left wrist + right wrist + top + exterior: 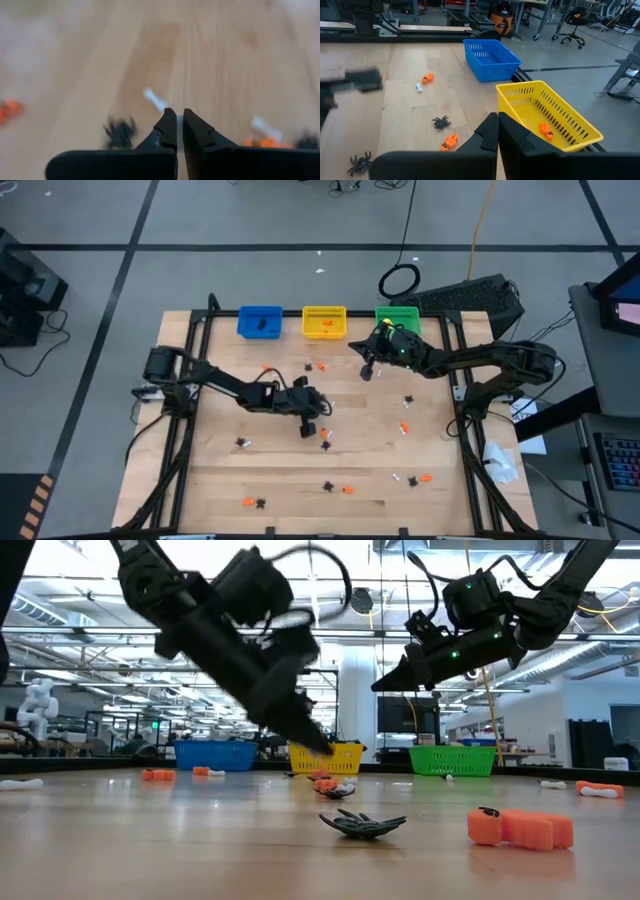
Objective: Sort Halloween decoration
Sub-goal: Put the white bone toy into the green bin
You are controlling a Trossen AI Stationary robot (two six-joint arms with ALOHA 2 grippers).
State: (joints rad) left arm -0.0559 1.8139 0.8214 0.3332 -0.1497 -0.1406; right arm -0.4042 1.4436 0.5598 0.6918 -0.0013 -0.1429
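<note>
Halloween decoration pieces lie scattered on the wooden table [300, 490]: black spidery ones [362, 824], orange ones [520, 828] and white ones [419, 87]. My left gripper [311, 426] hangs shut a little above the table's middle, slanting down, with its tips [325, 747] clear of the wood. In the left wrist view a blurred white piece [154, 99] runs up to my left gripper [179, 116], and a black piece [119, 133] lies beside it. My right gripper [368, 370] is shut and holds nothing, raised near the yellow bin [545, 115]. My left gripper is shut with the white piece's near end [165, 108] showing right at its fingertips. Blur hides that spot, and I cannot tell whether the fingers pinch the piece or merely hang over it.
Three bins stand in a row at the far edge: blue [260, 321], yellow [324, 322] with an orange piece [546, 131] inside, green [398, 318]. The arms' black frame rails run along both table sides. Loose pieces dot the near half of the table.
</note>
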